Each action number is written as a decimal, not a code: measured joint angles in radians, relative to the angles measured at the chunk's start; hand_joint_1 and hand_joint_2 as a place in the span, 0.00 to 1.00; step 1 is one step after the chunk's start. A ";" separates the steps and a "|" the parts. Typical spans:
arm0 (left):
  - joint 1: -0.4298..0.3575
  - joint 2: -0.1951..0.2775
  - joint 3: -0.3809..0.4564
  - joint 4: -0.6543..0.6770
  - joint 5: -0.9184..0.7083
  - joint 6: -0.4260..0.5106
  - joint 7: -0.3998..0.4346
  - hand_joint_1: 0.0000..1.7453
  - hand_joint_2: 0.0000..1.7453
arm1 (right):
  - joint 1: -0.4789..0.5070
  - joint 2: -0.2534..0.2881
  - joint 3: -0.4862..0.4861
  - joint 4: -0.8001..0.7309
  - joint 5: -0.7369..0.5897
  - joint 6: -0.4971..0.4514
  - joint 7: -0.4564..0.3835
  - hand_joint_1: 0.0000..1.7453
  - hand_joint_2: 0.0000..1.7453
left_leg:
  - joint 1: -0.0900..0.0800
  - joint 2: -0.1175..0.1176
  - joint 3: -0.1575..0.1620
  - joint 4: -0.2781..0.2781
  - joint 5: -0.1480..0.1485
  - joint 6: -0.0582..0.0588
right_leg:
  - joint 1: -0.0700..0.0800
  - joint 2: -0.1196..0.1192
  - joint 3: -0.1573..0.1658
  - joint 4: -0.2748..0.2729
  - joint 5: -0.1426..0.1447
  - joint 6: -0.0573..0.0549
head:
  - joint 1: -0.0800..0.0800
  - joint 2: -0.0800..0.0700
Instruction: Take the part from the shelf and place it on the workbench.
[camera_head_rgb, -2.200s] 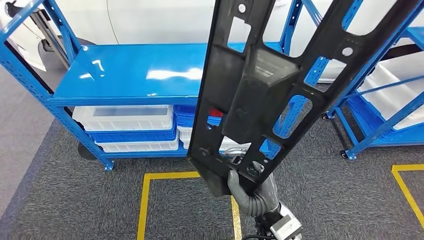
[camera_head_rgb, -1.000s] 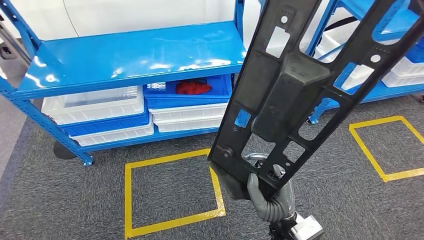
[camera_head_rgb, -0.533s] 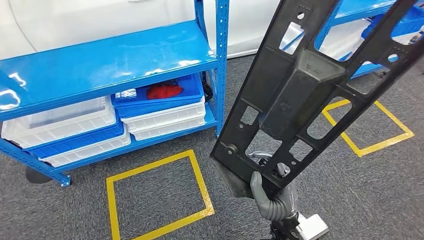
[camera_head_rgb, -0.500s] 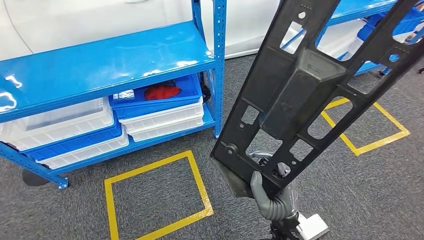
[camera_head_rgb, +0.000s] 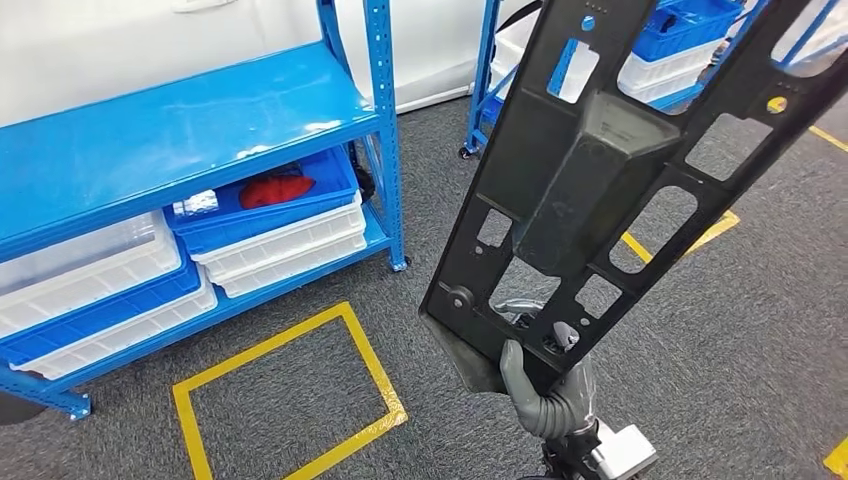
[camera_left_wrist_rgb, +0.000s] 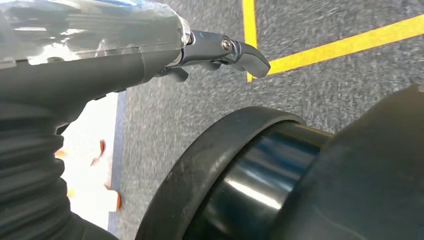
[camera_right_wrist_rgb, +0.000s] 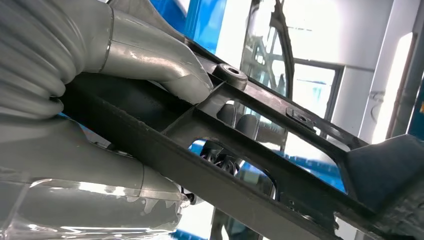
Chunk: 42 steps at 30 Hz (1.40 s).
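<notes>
The part (camera_head_rgb: 600, 170) is a long black plastic frame with many cut-outs, and it stands upright and tilted in front of me. My right hand (camera_head_rgb: 545, 395) grips its lower end from below, with the thumb over the front edge. In the right wrist view the right hand (camera_right_wrist_rgb: 125, 60) wraps a bar of the part (camera_right_wrist_rgb: 280, 165), and dark fingers (camera_right_wrist_rgb: 235, 117) show through an opening. My left hand (camera_left_wrist_rgb: 100, 75) hangs over the grey carpet with a dark finger stretched out and nothing in it. The blue shelf (camera_head_rgb: 180, 130) stands at the left with its top board bare.
Under the shelf board sit white bins (camera_head_rgb: 285, 245) and a blue bin holding something red (camera_head_rgb: 265, 195). A yellow tape square (camera_head_rgb: 290, 400) marks the carpet in front. A second blue rack with bins (camera_head_rgb: 690, 40) stands at the back right, behind another yellow line (camera_head_rgb: 700, 235).
The whole picture has shifted: my view has turned right, so the shelf and the yellow square slid left and the second rack did too. The part stays in my right hand.
</notes>
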<state>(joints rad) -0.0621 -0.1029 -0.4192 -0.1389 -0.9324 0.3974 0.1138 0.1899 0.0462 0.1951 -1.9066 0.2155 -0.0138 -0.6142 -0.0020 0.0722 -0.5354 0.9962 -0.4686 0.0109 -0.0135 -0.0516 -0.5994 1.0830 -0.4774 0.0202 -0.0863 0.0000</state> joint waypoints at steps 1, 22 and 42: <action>0.000 0.001 0.000 0.000 -0.001 -0.001 -0.004 0.00 1.00 | 0.000 0.000 -0.002 -0.001 0.000 0.001 0.000 1.00 1.00 | -0.003 0.007 0.000 0.003 -0.002 -0.005 | 0.004 -0.014 0.018 -0.036 0.007 -0.007 | 0.000 0.000; 0.000 0.004 -0.005 0.000 -0.099 -0.051 -0.101 0.00 1.00 | 0.008 0.016 -0.027 -0.010 -0.005 0.043 -0.015 1.00 1.00 | 0.012 -0.097 0.009 -0.008 0.000 0.001 | 0.001 0.119 -0.037 -0.001 0.006 -0.006 | 0.000 0.000; 0.011 0.003 -0.005 0.000 -0.126 -0.012 -0.065 0.00 1.00 | 0.013 0.019 -0.039 -0.011 -0.009 0.051 -0.021 1.00 1.00 | 0.005 -0.061 -0.110 0.278 -0.158 -0.048 | 0.001 0.071 0.006 -0.060 0.025 -0.053 | 0.000 0.000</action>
<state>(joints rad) -0.0512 -0.0999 -0.4242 -0.1392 -1.0586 0.3857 0.0485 0.2027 0.0648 0.1564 -1.9179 0.2070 0.0370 -0.6351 0.0030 0.0108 -0.6455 1.2743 -0.6268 -0.0368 -0.0127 0.0190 -0.5937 1.0229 -0.4521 -0.0332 -0.0866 0.0000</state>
